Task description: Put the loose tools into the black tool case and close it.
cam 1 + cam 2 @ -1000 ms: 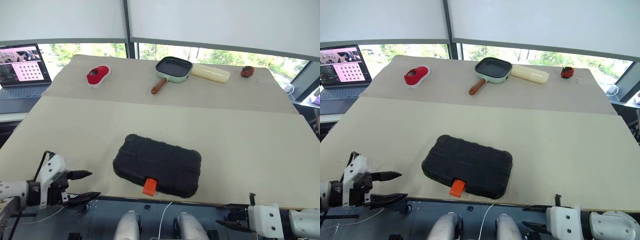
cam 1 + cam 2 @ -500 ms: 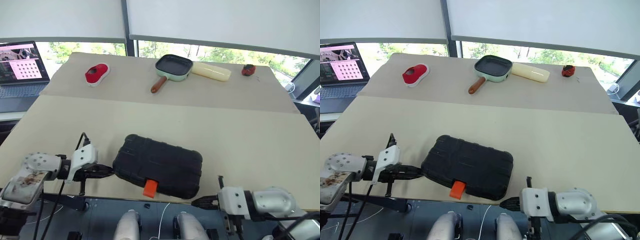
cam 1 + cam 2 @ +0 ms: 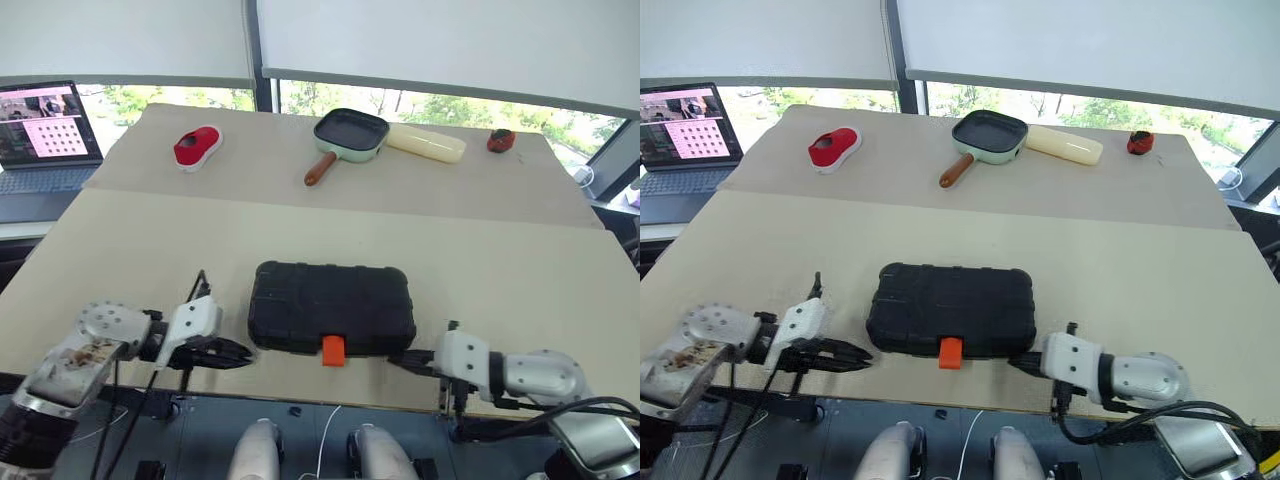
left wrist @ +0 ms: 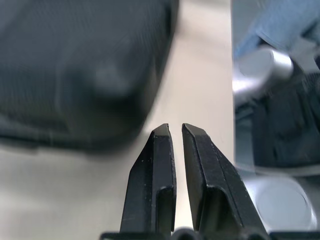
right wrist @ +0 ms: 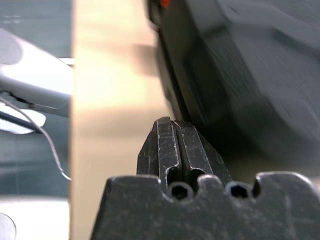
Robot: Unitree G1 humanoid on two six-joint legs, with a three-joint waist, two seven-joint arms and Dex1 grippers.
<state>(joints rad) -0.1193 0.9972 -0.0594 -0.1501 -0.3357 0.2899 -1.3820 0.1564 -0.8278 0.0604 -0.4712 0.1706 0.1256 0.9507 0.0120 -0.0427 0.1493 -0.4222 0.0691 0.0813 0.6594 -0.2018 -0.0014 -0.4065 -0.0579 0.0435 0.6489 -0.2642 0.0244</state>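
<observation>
Black case [image 3: 332, 308] lies shut near the table's [image 3: 520, 270] front edge, orange latch [image 3: 333, 350] facing the robot, w/ a gripper at each end. L gripper [image 3: 240, 351] sits just beside its left end, fingers nearly together w/ a thin gap, holding nothing; R gripper [image 3: 397, 358] is pinched shut at the case's front right corner. Farther back: red shoe [image 3: 197, 148], green pan [image 3: 349, 134], pale block [image 3: 425, 143], small red item [image 3: 501, 140]; laptop [image 3: 45, 135] off to the left.

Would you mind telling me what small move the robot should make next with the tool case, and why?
Probably release the orange latch to open the black tool case: it lies closed near the table's front edge, with the left gripper and right gripper flanking it, fingers shut.
</observation>
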